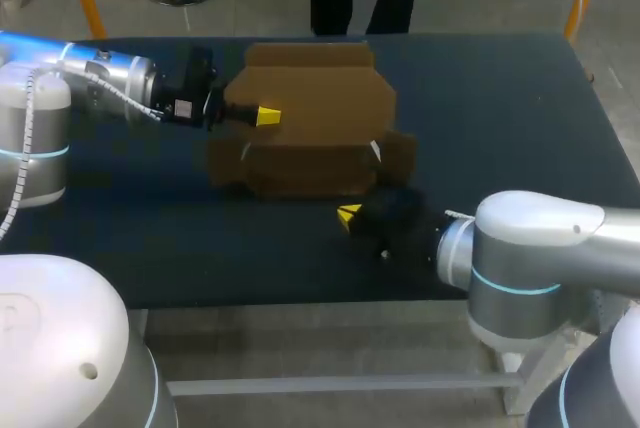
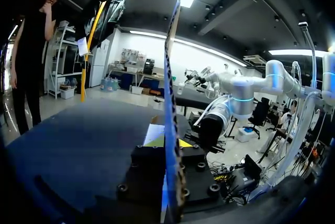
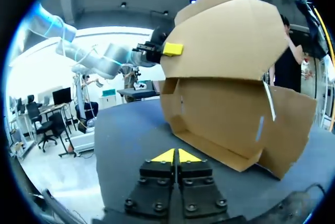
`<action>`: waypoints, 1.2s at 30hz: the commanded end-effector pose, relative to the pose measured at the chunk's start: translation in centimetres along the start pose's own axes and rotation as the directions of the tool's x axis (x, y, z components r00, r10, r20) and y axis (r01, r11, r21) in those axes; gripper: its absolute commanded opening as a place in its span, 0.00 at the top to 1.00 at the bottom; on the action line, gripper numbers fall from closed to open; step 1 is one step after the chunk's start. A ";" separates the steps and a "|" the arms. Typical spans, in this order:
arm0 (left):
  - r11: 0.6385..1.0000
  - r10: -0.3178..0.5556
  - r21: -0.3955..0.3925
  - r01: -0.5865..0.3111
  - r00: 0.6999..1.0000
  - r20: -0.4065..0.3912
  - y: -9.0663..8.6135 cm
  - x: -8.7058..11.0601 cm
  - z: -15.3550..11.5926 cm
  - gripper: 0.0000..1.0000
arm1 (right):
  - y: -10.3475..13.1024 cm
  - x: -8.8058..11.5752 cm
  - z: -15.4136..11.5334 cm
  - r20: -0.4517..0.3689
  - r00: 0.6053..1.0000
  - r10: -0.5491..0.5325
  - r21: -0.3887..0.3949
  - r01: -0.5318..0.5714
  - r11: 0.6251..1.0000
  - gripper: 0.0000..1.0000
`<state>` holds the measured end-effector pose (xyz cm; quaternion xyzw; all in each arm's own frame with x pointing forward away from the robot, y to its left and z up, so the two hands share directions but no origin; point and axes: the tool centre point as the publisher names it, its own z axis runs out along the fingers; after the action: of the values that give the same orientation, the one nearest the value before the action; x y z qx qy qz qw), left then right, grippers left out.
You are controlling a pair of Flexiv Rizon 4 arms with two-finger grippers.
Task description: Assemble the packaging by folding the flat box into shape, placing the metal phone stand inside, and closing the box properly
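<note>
A half-folded brown cardboard box stands near the middle of the dark worktop. Its upper panels are raised and tilted above a shallow, tray-like lower part, and its side flaps splay outward. The left gripper, on the arm coming in from the left side, is clamped on the left edge of the raised upper panel. In the left wrist view the cardboard sheet runs edge-on between the yellow-tipped fingers, which press it from both sides. The right gripper, on the arm entering from the lower right, sits low over the worktop just in front of the box and is not touching it. Its fingertips are pressed together with nothing between them. In the right wrist view the open inside of the box faces this gripper, and one splayed flap on the far side from the left gripper rests its lower edge on the worktop.
</note>
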<state>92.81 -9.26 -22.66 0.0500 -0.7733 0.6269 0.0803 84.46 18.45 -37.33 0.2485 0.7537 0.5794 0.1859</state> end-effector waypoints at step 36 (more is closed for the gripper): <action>1.000 0.000 -0.001 0.000 1.000 -0.001 0.1 0.0 0.0 1.00 | -1.2 -7.8 -15.9 -0.186 0.959 -0.212 0.016 0.219 0.976 0.00</action>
<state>92.80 -9.25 -22.66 0.0501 -0.7733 0.6269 0.0802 81.49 2.28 -34.50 0.1192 0.8066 0.5518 0.1749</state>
